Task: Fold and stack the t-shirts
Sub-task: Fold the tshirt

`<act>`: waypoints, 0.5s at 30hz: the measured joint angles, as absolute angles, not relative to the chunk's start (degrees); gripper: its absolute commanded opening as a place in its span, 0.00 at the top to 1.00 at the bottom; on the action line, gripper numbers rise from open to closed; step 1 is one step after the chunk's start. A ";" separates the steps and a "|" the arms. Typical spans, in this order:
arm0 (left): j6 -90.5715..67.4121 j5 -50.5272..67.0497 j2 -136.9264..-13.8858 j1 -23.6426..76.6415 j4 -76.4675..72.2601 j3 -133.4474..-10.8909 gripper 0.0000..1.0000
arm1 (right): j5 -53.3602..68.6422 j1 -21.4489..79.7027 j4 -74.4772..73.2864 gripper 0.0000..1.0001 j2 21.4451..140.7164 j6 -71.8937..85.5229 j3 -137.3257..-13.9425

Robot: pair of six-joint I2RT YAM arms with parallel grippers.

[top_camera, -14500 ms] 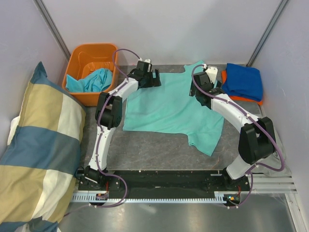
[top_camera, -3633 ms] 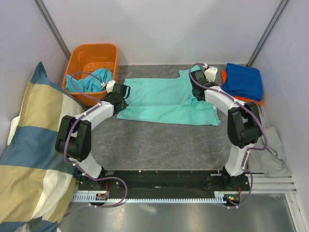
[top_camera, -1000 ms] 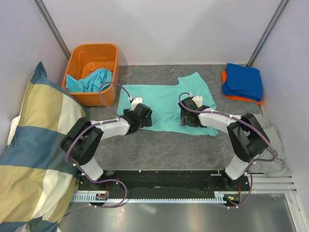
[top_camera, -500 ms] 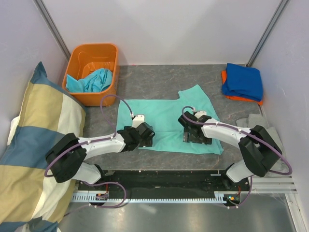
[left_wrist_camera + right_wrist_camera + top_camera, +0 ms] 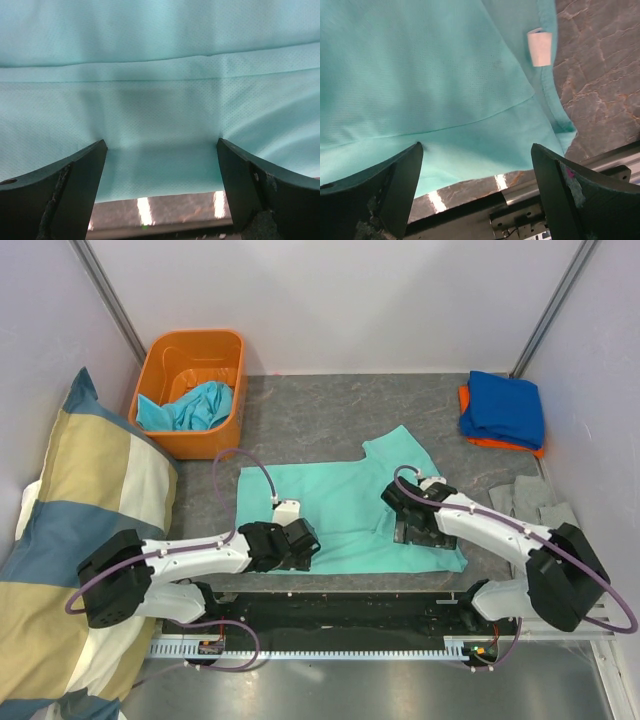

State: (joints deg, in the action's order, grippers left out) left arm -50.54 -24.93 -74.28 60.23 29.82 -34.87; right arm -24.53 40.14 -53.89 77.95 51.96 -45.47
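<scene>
A mint-teal t-shirt (image 5: 345,505), folded over lengthwise, lies near the table's front edge. My left gripper (image 5: 300,545) is open, its fingertips resting on the shirt's near hem; the left wrist view (image 5: 161,142) shows the cloth (image 5: 160,100) spanning the wide jaws. My right gripper (image 5: 415,530) is open on the shirt's right part, and the right wrist view (image 5: 476,146) shows the cloth (image 5: 420,75) and a white label (image 5: 540,46). A turquoise shirt (image 5: 190,405) lies in the orange bin (image 5: 190,345). A folded royal blue shirt (image 5: 503,408) lies on an orange shirt (image 5: 466,400) at the back right.
A striped pillow (image 5: 80,550) fills the left side. A grey cloth (image 5: 525,502) lies at the right edge. The black base rail (image 5: 340,610) runs just beyond the shirt's near hem, and shows in the right wrist view (image 5: 520,210).
The shirt went from spread flat to folded in along its near side. In the last second both grippers moved toward the near edge and the shirt slid with them.
</scene>
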 measured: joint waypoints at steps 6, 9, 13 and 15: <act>-52.23 -26.00 -68.53 64.75 39.94 -40.01 0.00 | -25.93 40.14 -58.30 0.02 72.69 50.92 -54.28; -52.05 -28.95 -65.36 64.95 41.80 -45.34 0.00 | -28.67 40.14 -57.28 0.02 70.41 49.04 -60.86; -50.48 -35.24 -64.40 64.64 41.82 -51.57 0.00 | -33.41 39.97 -52.80 0.02 71.13 44.91 -66.63; -48.73 -38.26 -65.28 63.16 41.56 -53.49 0.00 | -35.27 39.00 -49.43 0.02 74.04 42.09 -68.93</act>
